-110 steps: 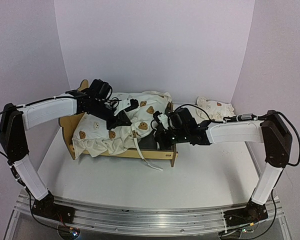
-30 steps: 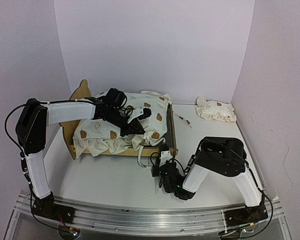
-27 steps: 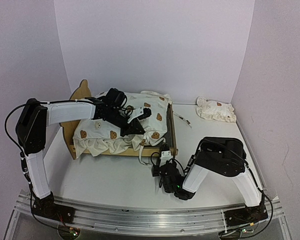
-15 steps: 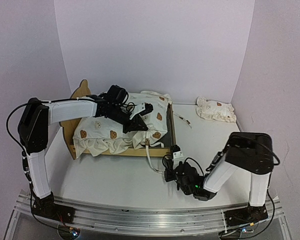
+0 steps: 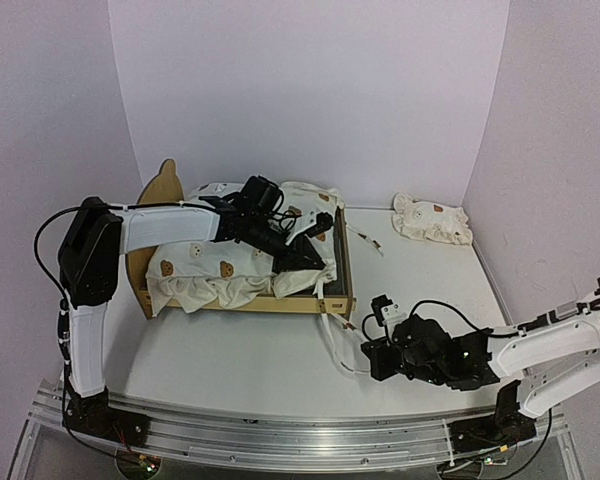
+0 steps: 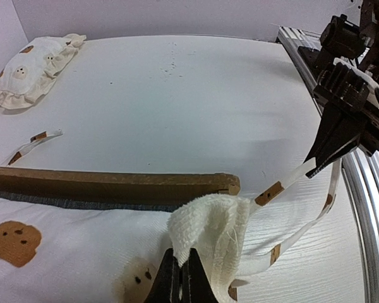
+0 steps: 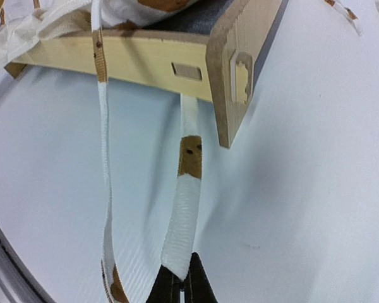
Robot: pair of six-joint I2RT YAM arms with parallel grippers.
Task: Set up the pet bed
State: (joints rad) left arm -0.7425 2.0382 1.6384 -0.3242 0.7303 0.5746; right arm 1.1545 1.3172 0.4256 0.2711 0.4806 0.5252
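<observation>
Two claws show here, and both are closed. Your left claw (image 6: pixel 180 273) extends across the light plywood pet bed with bear-ear headboard (image 5: pixel 235 304). It pinches a bunched corner of the cream bear-print cushion (image 5: pixel 205 262) just inside the foot rail, near that rail's front end. Your right claw (image 7: pixel 182 278) sits low over the white worktop (image 5: pixel 450 290), in front of and to the right of the bed's near foot corner, apart from the frame. It grips the end of a white tie strap with brown bands (image 7: pixel 187 189). That strap runs from the claw toward the bed's near foot corner, where it passes out of sight behind the side rail. A second strap of the same kind (image 7: pixel 103 158) hangs over the near side rail and trails down to the worktop.

The bed stands at the left rear of the worktop, with its headboard to the left and its foot rail to the right. The cushion lies rumpled inside it. A small ruffled bear-print pillow (image 5: pixel 432 220) lies well apart from the bed, at the right rear of the worktop.
</observation>
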